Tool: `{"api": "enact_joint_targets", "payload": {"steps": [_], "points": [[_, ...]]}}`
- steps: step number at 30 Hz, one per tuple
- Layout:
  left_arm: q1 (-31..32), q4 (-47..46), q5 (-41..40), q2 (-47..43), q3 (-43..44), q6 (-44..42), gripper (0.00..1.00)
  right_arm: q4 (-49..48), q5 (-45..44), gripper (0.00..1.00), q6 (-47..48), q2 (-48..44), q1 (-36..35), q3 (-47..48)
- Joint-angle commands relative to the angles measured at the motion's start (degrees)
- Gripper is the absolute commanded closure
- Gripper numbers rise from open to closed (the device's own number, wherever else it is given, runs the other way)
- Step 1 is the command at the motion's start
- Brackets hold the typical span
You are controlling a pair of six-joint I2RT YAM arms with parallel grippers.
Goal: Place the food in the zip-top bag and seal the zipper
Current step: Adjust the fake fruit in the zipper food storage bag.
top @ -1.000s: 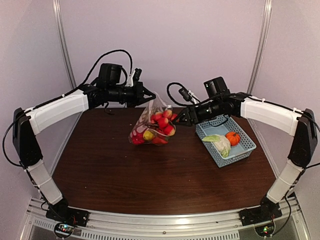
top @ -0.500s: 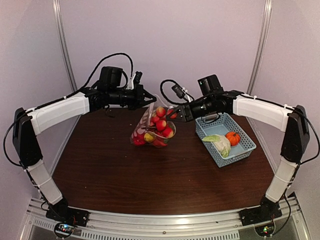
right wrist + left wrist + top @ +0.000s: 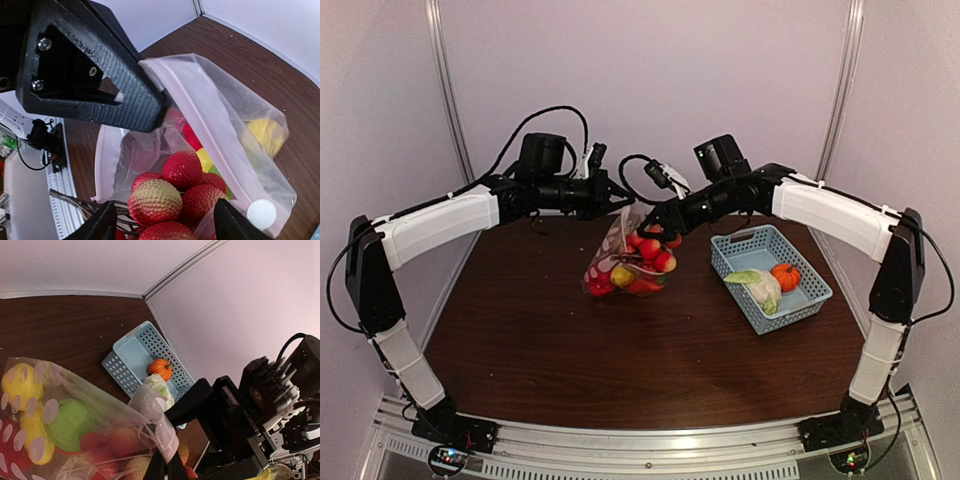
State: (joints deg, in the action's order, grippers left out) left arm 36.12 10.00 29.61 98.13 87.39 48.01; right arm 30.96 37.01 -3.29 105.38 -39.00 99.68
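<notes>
Dark brown wooden table [image 3: 620,350], pale lilac walls behind. At its far middle is the clear, floppy polka-dotted plastic bag [image 3: 612,268], packed with red-yellow, yellow and green toy fruits [image 3: 648,250]. The left gripper [image 3: 623,200] is clamped tight on its mouth edge. The right gripper [image 3: 658,224] hovers at the bag's mouth, jaws spread wide, gripping nothing. To the right, a light-blue mesh basket [image 3: 815,297] holds a small orange pumpkin [image 3: 784,276] and a pale cabbage [image 3: 760,290].

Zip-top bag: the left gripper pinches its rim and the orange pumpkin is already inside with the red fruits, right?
No. The orange pumpkin lies in the blue basket, clear in the top external view. The left gripper does pinch the rim of the zip-top bag, with red fruits inside.
</notes>
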Motion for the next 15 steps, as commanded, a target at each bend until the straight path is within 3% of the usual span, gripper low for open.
{"api": "enact_joint_targets", "payload": {"steps": [1,5,9,12,15], "points": [[0.18,-2.41,-0.15,-2.87,1.64,-1.30,1.00,6.61,-9.48,0.29,3.35,-2.02,-0.78,4.22],[0.09,-3.75,-0.60,-2.92,0.79,-0.60,1.00,5.81,-9.24,0.24,5.67,-9.05,-0.79,1.97],[0.09,-5.12,-0.17,-2.72,1.49,0.23,1.00,6.11,-15.71,0.22,9.70,-15.24,-0.68,-2.18],[0.09,-4.74,0.63,-2.23,2.43,-0.08,1.00,5.25,-17.34,0.24,11.58,-16.12,0.61,-6.27],[0.05,-4.38,1.59,-1.81,2.65,-0.14,1.00,4.79,-13.28,0.30,13.67,-14.94,2.06,-10.13]]}}
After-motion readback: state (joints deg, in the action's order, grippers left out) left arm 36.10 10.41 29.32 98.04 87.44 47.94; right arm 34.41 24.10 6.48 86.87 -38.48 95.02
